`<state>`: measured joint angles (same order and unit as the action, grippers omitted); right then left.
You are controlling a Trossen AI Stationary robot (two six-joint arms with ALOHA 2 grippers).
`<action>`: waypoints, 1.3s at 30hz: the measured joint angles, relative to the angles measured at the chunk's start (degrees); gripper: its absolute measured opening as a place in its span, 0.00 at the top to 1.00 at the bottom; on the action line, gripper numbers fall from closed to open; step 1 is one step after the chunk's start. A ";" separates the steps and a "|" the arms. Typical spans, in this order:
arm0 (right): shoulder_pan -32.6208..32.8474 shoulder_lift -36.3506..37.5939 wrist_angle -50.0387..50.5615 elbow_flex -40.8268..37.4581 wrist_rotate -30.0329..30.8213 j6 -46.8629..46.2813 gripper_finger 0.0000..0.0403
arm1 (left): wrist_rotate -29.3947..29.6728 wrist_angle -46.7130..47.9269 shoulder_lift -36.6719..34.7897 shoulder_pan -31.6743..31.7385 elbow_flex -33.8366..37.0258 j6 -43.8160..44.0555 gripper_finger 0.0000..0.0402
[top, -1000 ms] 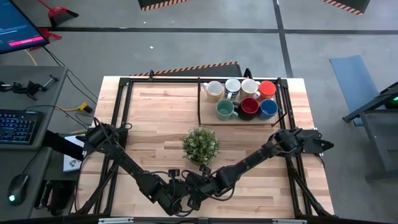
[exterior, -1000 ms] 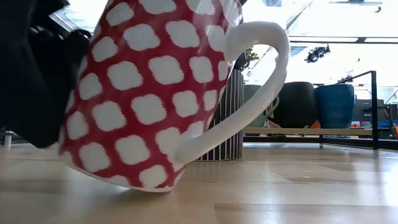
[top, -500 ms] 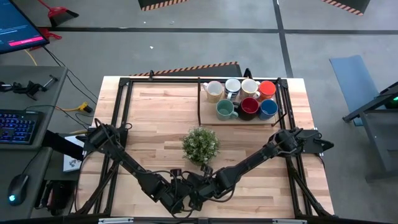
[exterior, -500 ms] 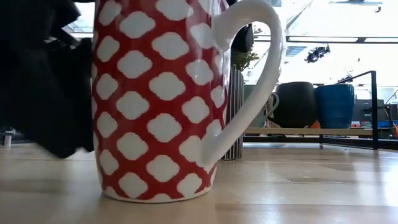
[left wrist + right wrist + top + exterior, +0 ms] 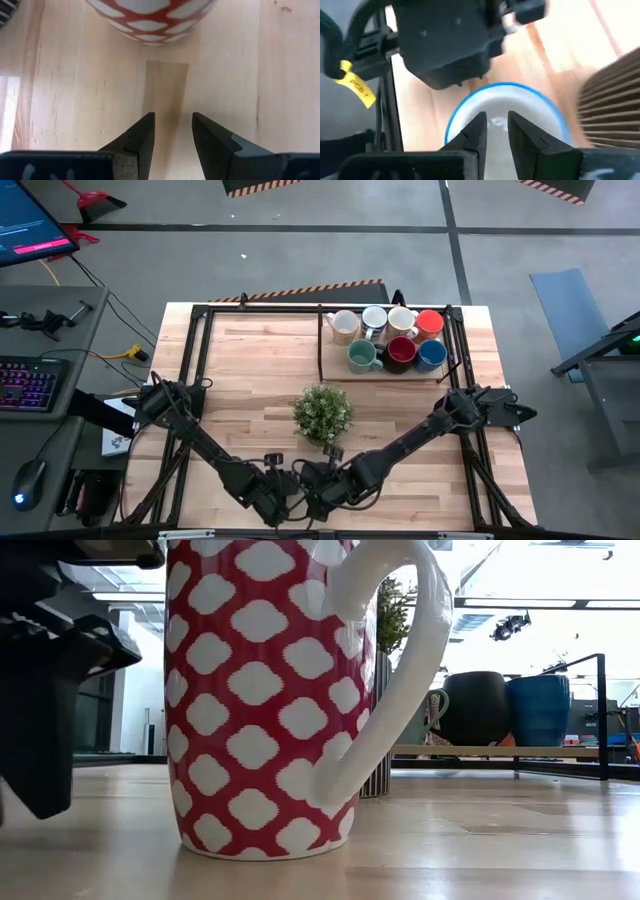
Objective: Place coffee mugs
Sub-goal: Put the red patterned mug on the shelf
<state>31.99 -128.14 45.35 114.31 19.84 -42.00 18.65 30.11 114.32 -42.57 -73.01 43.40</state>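
Dark jointed arms, yellow cable tag (image 5: 356,85)
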 joint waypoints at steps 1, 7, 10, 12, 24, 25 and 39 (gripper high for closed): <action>0.27 0.00 2.16 1.42 0.89 0.07 0.85 | -0.04 0.04 0.00 -0.14 0.00 0.01 0.70; 2.76 0.17 5.65 4.21 3.91 1.25 0.85 | -0.04 0.55 0.00 -0.34 -0.59 -0.50 0.70; 4.16 0.17 5.61 4.21 3.89 2.88 0.85 | -0.06 2.04 0.00 -0.32 -0.61 -1.02 0.70; 5.07 0.15 6.34 4.43 4.08 3.52 0.85 | -0.09 5.05 -0.09 -0.40 -0.63 -0.97 0.70; 11.85 0.33 36.38 13.77 15.99 -5.54 0.85 | 2.16 35.04 -12.42 -5.09 -0.63 -0.24 0.70; 12.42 0.33 38.73 14.01 16.70 -6.24 0.85 | 2.89 36.82 -13.83 -5.71 -0.63 -0.65 0.70; 15.24 0.31 44.62 10.31 12.17 -20.17 0.85 | 20.32 47.29 -46.30 -8.15 3.62 -5.71 0.70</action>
<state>47.23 -127.83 89.97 124.62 32.01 -62.17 38.97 77.40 68.02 -50.73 -69.39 37.69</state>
